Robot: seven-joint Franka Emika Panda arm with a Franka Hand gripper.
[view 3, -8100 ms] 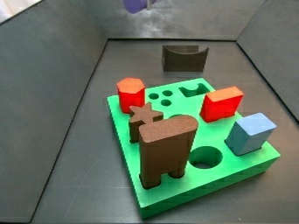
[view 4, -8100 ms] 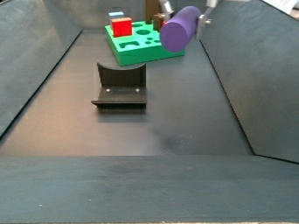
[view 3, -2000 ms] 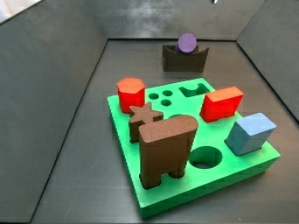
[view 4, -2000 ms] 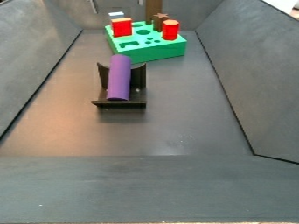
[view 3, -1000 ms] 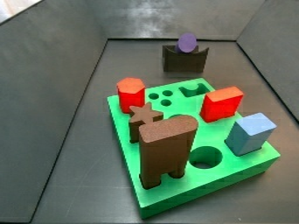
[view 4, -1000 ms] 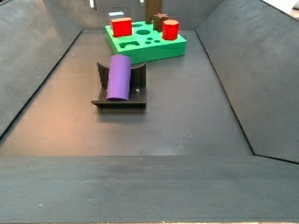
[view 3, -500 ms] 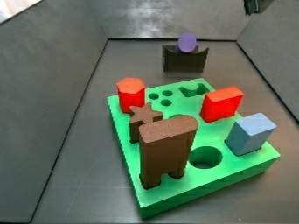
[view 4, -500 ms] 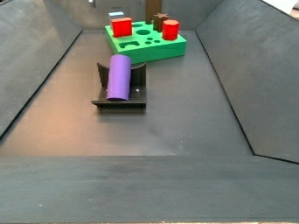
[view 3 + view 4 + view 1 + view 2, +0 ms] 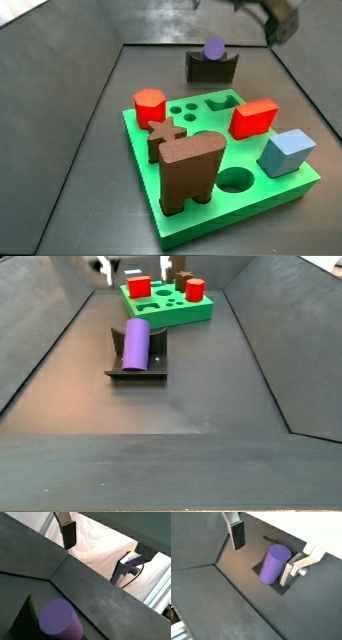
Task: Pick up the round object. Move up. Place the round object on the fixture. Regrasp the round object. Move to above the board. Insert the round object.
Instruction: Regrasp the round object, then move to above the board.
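Purple peg point(image 9: 135, 344) lies on its side in the notch of the fixture point(image 9: 136, 366), one flat end showing above the fixture point(image 9: 210, 66) in a side view. You have the claw point(image 9: 268, 548) up above it with nothing held: one finger point(image 9: 236, 534) hangs off to one side of the peg point(image 9: 274, 563), and the opposite finger point(image 9: 295, 568) sits just beside the peg's other flank, so the jaws stand wide apart. In a side view the claw point(image 9: 134, 266) shows only at the top edge, over the far end of the floor near the green board point(image 9: 167, 306). The arm point(image 9: 274, 17) is a blur at the upper corner.
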